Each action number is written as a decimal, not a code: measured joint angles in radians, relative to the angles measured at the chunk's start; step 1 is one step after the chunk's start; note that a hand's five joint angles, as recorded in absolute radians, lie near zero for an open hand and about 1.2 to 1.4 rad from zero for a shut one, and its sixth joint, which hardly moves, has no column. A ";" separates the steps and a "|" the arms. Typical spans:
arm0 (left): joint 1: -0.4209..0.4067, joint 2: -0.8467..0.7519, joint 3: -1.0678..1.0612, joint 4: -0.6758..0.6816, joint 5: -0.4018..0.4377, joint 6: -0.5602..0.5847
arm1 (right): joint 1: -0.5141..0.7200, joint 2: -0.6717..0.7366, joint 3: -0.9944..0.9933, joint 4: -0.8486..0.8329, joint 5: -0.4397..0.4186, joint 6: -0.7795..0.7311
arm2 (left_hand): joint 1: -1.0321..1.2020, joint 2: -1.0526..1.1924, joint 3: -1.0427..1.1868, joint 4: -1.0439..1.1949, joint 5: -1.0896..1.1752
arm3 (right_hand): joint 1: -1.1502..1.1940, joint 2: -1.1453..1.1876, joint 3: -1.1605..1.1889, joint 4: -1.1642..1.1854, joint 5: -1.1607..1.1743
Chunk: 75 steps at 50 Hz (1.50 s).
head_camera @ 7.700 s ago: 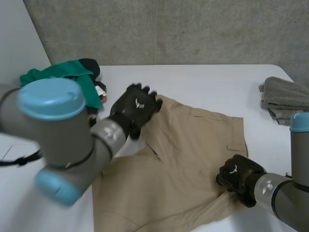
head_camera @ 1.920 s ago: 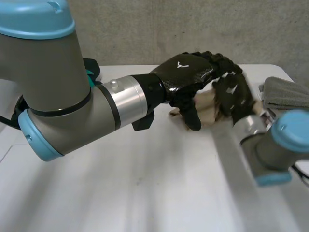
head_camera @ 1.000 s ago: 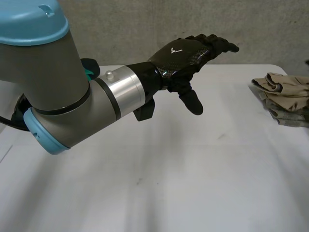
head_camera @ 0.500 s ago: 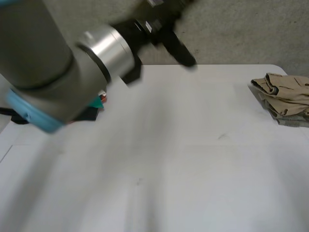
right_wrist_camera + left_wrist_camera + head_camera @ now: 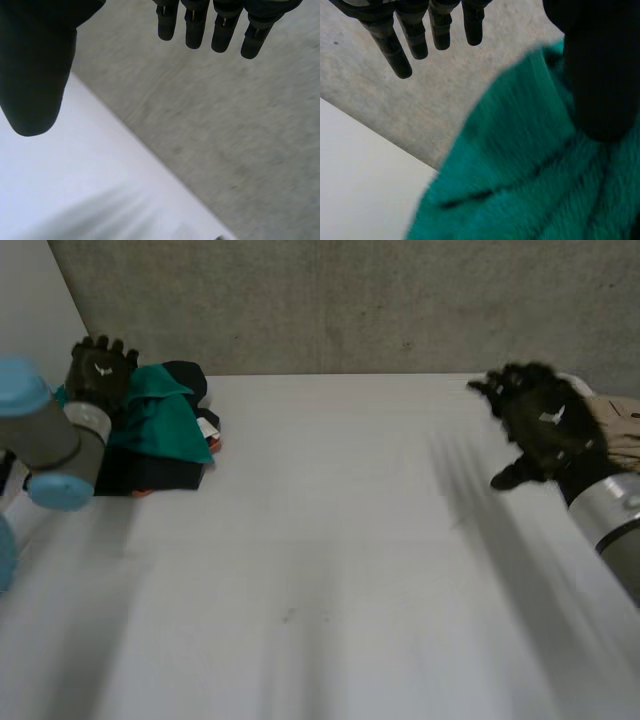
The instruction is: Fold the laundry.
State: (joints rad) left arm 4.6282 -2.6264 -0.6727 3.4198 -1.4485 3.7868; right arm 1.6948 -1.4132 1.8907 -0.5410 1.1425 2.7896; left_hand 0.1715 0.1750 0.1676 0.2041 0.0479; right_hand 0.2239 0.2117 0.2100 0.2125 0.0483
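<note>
White table (image 5: 330, 570), grey wall behind. Left hand (image 5: 100, 375) hovers at the green cloth (image 5: 160, 418) far left, fingers spread, empty. Right hand (image 5: 540, 425), likewise spread, hangs by the tan stack (image 5: 618, 430). Fetching step, probably: next, lower and pinch the green cloth.

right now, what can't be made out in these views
Tan cloth: head view, mostly behind the right hand, cut off by the edge.
Dark clothes: head view, buried under the green cloth; kind unclear.
Shape of the green cloth: left wrist view, blurred, partly behind the left hand.
</note>
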 measured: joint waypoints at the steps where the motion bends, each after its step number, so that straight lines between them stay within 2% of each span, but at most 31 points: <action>1: 0.007 -0.050 0.036 0.026 0.014 0.001 | 0.008 0.006 0.012 0.008 0.001 -0.022 | 0.026 0.020 0.022 0.015 0.012 | 0.000 0.000 0.000 0.000 0.000; 3: 0.015 -0.107 0.083 0.051 0.028 0.000 | 0.014 0.013 0.025 0.017 0.003 -0.050 | 0.205 0.188 0.174 0.151 0.141 | 0.000 0.000 0.000 0.000 0.000; 5: 0.018 -0.157 0.135 0.071 0.039 -0.005 | 0.018 0.019 0.036 0.023 0.005 -0.081 | 0.521 0.469 0.447 0.427 0.398 | 0.000 0.000 0.000 0.000 0.000; 6: 0.017 -0.177 0.160 0.078 0.040 -0.008 | 0.018 0.021 0.041 0.026 0.006 -0.099 | 0.750 0.711 0.687 0.669 0.619 | 0.000 0.000 0.000 0.000 0.000; 7: 0.014 -0.184 0.173 0.081 0.037 -0.012 | 0.017 0.022 0.043 0.027 0.007 -0.110 | 0.870 0.903 0.898 0.877 0.819 | 0.000 0.000 0.000 0.000 0.000; 11: -0.025 -0.124 0.162 0.081 -0.012 -0.036 | 0.013 0.019 0.045 0.028 0.009 -0.134 | 0.880 1.002 0.981 0.990 0.893 | 0.000 0.000 0.000 0.000 0.000; 14: -0.059 -0.035 0.103 0.084 -0.043 -0.065 | 0.011 0.015 0.044 0.027 0.010 -0.136 | 0.880 1.002 0.981 0.991 0.893 | 0.000 0.000 0.000 0.000 0.000; 17: -0.120 0.153 -0.041 0.103 -0.071 -0.142 | 0.009 0.007 0.037 0.026 0.021 -0.134 | 0.880 1.003 0.989 0.991 0.893 | 0.000 0.000 0.000 0.000 0.000; 20: -0.163 0.270 -0.141 0.116 -0.072 -0.207 | 0.009 0.002 0.032 0.026 0.040 -0.131 | 0.886 1.007 0.994 0.992 0.893 | 0.000 0.000 0.000 0.000 0.000; 22: -0.239 0.426 -0.286 0.130 -0.059 -0.314 | 0.010 -0.007 0.028 0.027 0.080 -0.128 | 0.891 1.011 1.003 0.995 0.893 | 0.000 0.000 0.000 0.000 0.000; 25: -0.336 0.547 -0.430 0.134 -0.026 -0.429 | 0.010 -0.018 0.023 0.028 0.127 -0.126 | 0.895 1.013 1.005 0.995 0.893 | 0.000 0.000 0.000 0.000 0.000; 28: -0.434 0.601 -0.548 0.129 0.009 -0.511 | 0.010 -0.026 0.020 0.031 0.163 -0.124 | 0.895 1.013 1.005 0.996 0.901 | 0.000 0.000 0.000 0.000 0.000; 29: -0.443 0.603 -0.557 0.128 0.012 -0.516 | 0.010 -0.027 0.020 0.031 0.166 -0.124 | 0.895 1.013 1.005 0.996 0.901 | 0.000 0.000 0.000 0.000 0.000; 31: -0.546 0.574 -0.639 0.117 0.037 -0.553 | 0.010 -0.032 0.016 0.041 0.191 -0.124 | 0.895 1.013 1.005 0.996 0.910 | 0.000 0.000 0.000 0.000 0.000; 34: -0.646 0.500 -0.672 0.097 0.047 -0.560 | 0.009 -0.033 0.009 0.061 0.203 -0.123 | 0.766 0.793 0.797 0.788 0.758 | 0.000 0.000 0.000 0.000 0.000; 35: -0.683 0.466 -0.672 0.085 0.048 -0.559 | 0.010 -0.033 0.006 0.070 0.205 -0.123 | 0.530 0.580 0.588 0.576 0.549 | 0.000 0.000 0.000 0.000 0.000; 36: -0.719 0.431 -0.665 0.066 0.048 -0.554 | 0.009 -0.033 0.002 0.084 0.207 -0.123 | 0.530 0.580 0.588 0.576 0.549 | 0.000 0.000 0.000 0.000 0.000; 37: -0.719 0.431 -0.665 0.066 0.048 -0.554 | 0.009 -0.033 0.002 0.084 0.207 -0.123 | 0.530 0.580 0.588 0.576 0.549 | 0.000 0.000 0.000 0.000 0.000; 38: -0.757 0.391 -0.644 0.029 0.045 -0.543 | 0.009 -0.033 -0.003 0.104 0.208 -0.124 | 0.089 0.140 0.154 0.105 0.082 | 0.000 0.000 0.000 0.000 0.000; 40: -0.776 0.370 -0.623 -0.007 0.041 -0.534 | 0.008 -0.033 -0.007 0.121 0.207 -0.124 | 0.083 0.100 0.105 0.062 0.034 | 0.000 0.000 0.000 0.000 0.000; 44: -0.769 0.381 -0.575 -0.103 0.014 -0.517 | 0.010 -0.032 -0.017 0.171 0.206 -0.125 | 0.083 0.084 0.094 0.050 0.020 | 0.000 0.000 0.000 0.000 0.000; 47: -0.726 0.434 -0.556 -0.159 -0.011 -0.511 | 0.012 -0.033 -0.028 0.218 0.205 -0.125 | 0.083 0.081 0.094 0.050 0.020 | 0.000 0.000 0.000 0.000 0.000; 54: -0.565 0.574 -0.573 -0.195 -0.029 -0.506 | 0.030 -0.032 -0.109 0.528 0.199 -0.104 | 0.083 0.077 0.094 0.043 0.018 | 0.000 0.000 0.000 0.000 0.000; 56: -0.513 0.584 -0.578 -0.194 -0.019 -0.496 | 0.044 -0.029 -0.132 0.636 0.193 -0.089 | 0.083 0.077 0.094 0.043 0.018 | 0.000 0.000 0.000 0.000 0.000; 60: -0.443 0.551 -0.567 -0.193 0.018 -0.452 | 0.071 -0.015 -0.146 0.729 0.182 -0.069 | 0.083 0.077 0.094 0.043 0.017 | 0.000 0.000 0.000 0.000 0.000; 64: -0.400 0.472 -0.540 -0.200 0.080 -0.379 | 0.104 0.024 -0.131 0.706 0.178 -0.060 | 0.083 0.077 0.094 0.043 0.017 | 0.000 0.000 0.000 0.000 0.000; 68: -0.393 0.402 -0.523 -0.213 0.142 -0.323 | 0.139 0.075 -0.109 0.611 0.202 -0.060 | 0.083 0.077 0.094 0.043 0.018 | 0.000 0.000 0.000 0.000 0.000; 72: -0.436 0.375 -0.525 -0.221 0.177 -0.302 | 0.148 0.099 -0.096 0.520 0.257 -0.065 | 0.084 0.077 0.094 0.043 0.018 | 0.000 0.000 0.000 0.000 0.000; 75: -0.498 0.384 -0.538 -0.221 0.186 -0.299 | 0.141 0.096 -0.095 0.488 0.298 -0.073 | 0.084 0.077 0.094 0.043 0.018 | 0.000 0.000 0.000 0.000 0.000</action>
State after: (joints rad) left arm 4.1299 -2.2428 -1.2104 3.1985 -1.2626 3.4875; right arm 1.8360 -1.3174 1.7954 -0.0525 1.4407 2.7170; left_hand 0.2551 0.2522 0.2618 0.2472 0.0654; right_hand 0.2239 0.2117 0.2100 0.2125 0.0483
